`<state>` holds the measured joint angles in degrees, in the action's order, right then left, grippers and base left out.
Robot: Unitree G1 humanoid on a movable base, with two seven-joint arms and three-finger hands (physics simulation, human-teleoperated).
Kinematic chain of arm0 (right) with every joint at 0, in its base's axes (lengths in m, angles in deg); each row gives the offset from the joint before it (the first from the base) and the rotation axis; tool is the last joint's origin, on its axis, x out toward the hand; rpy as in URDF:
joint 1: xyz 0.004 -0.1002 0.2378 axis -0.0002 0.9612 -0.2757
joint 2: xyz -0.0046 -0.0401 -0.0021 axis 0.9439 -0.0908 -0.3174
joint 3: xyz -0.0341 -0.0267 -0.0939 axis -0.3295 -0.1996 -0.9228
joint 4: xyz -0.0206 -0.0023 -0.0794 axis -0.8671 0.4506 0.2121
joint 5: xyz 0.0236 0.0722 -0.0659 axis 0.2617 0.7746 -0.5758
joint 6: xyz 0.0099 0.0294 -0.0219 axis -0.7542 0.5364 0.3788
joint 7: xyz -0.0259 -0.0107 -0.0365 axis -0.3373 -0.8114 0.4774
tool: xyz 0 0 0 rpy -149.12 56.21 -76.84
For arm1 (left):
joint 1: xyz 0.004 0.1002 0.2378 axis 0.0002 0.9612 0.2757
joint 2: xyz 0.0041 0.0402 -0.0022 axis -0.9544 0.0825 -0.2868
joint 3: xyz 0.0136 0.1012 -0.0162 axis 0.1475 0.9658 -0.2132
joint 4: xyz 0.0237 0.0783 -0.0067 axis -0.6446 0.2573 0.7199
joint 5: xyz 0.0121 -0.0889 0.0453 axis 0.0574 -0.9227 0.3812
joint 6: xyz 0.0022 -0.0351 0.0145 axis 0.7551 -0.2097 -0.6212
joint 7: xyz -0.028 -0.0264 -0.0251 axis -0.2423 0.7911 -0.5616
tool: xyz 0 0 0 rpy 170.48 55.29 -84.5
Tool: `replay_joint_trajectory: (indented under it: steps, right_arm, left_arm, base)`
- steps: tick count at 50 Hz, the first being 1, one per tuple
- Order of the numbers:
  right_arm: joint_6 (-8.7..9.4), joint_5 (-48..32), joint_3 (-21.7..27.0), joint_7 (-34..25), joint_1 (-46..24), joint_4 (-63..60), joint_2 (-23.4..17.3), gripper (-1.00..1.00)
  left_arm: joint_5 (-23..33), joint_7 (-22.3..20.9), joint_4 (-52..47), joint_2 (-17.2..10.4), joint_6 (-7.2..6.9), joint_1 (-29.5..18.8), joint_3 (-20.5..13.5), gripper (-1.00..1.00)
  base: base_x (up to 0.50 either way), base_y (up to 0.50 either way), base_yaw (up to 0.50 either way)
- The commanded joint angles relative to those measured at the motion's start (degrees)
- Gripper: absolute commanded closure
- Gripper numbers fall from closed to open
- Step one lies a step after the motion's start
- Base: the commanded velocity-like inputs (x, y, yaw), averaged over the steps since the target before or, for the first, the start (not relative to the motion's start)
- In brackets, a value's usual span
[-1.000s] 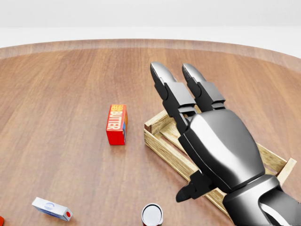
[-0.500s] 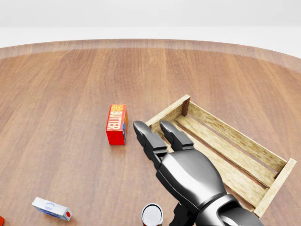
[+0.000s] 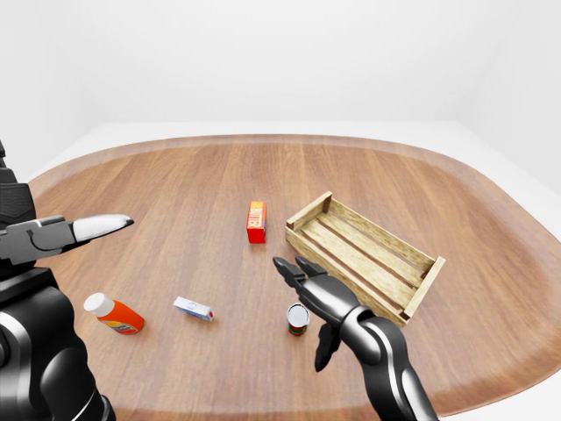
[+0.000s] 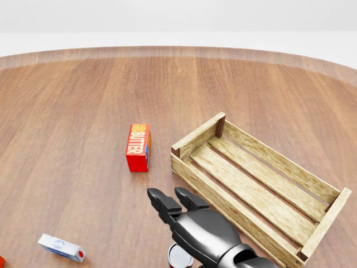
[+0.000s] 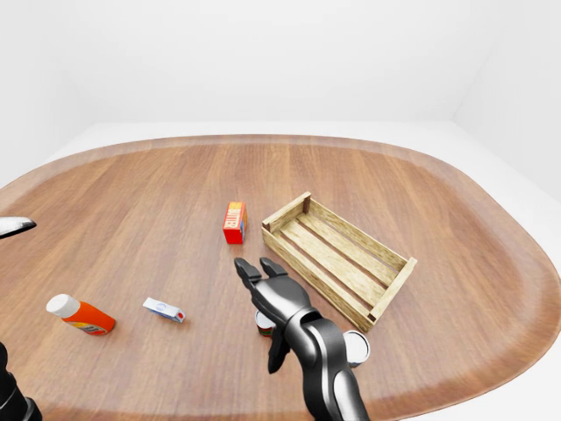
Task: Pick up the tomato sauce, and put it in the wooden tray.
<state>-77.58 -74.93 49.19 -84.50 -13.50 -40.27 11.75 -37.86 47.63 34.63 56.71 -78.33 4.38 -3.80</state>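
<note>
Lowered from over the wooden tray [image 4: 262,184], the right hand [image 3: 317,294] now hovers, fingers spread, just above the tomato sauce can [image 3: 298,318] standing on the tabletop [image 3: 175,184] beside the tray. Reaching is in hand; next, close round the can.
</note>
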Motion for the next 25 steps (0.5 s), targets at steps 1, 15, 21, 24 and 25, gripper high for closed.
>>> replay_joint_trajectory:
  steps: [1,15,21,24,25]
  right_arm:
    - [0.0,1.02,0.06,0.0,-0.94,6.01,-0.3,-1.0]
    - [0.0,-2.17,3.19,0.0,-6.12,14.81,0.67,-1.0]
    - [0.0,-1.87,3.71,0.0,-7.88,18.75,1.19,-1.0]
    - [0.0,-1.42,3.93,0.0,-8.99,20.99,1.46,-1.0]
    - [0.0,-1.31,3.91,0.0,-9.29,21.7,1.54,-1.0]
  left_arm:
    - [0.0,-0.02,-0.06,0.05,0.0,0.11,-0.01,-1.0]
    - [0.14,-0.17,0.01,0.25,0.0,0.22,0.15,-1.0]
    - [0.08,-0.18,0.08,0.24,0.0,0.19,0.15,-1.0]
    - [0.12,-0.21,0.04,0.27,0.0,0.22,0.19,-1.0]
    - [0.1,-0.23,0.05,0.24,0.0,0.19,0.16,-1.0]
  base:
    - [0.0,0.0,0.0]
    - [0.0,0.0,0.0]
    - [0.0,0.0,0.0]
    - [0.0,0.0,0.0]
    - [0.0,0.0,0.0]
